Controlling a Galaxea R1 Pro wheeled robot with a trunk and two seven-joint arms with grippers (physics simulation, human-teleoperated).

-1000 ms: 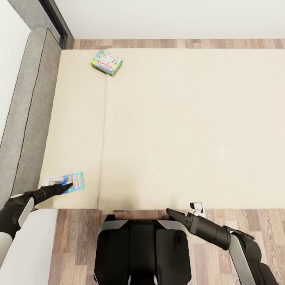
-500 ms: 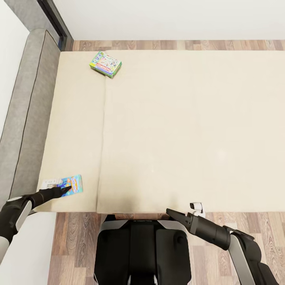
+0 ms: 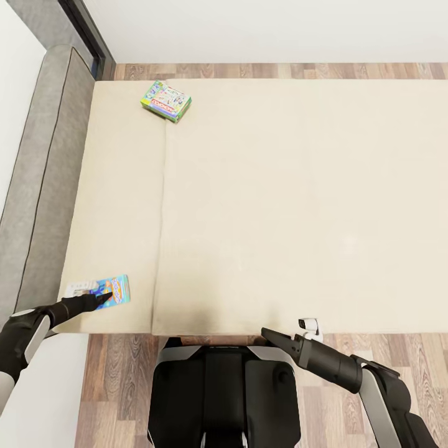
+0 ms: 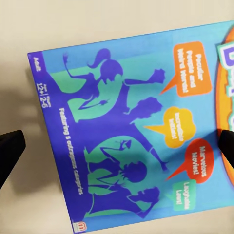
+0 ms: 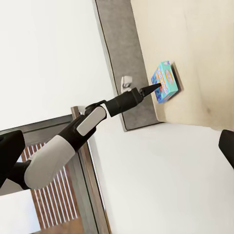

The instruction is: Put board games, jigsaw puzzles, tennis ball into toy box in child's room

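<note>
On the beige bed (image 3: 280,205), a blue board game (image 3: 118,289) with cartoon figures lies at the near left corner. A green-white board game (image 3: 166,101) with a red band lies near the far left corner. My left gripper (image 3: 106,298) hovers over the blue board game (image 4: 122,136), open, with a dark fingertip (image 4: 9,148) at each side of the cover. My right gripper (image 3: 267,334) hangs over the floor by the bed's near edge, open and empty. The right wrist view shows the blue board game (image 5: 165,82) under the left arm.
A grey padded headboard (image 3: 43,174) runs along the bed's left side, with a white wall and a dark door frame (image 3: 87,28) beyond it. Wood floor (image 3: 373,354) lies in front of the bed and behind it. My own dark base (image 3: 224,398) sits against the near edge.
A second ago the head view shifted slightly, so the bed sits a little lower in the picture. The left gripper drew back a touch along the blue board game. Nothing has moved since.
</note>
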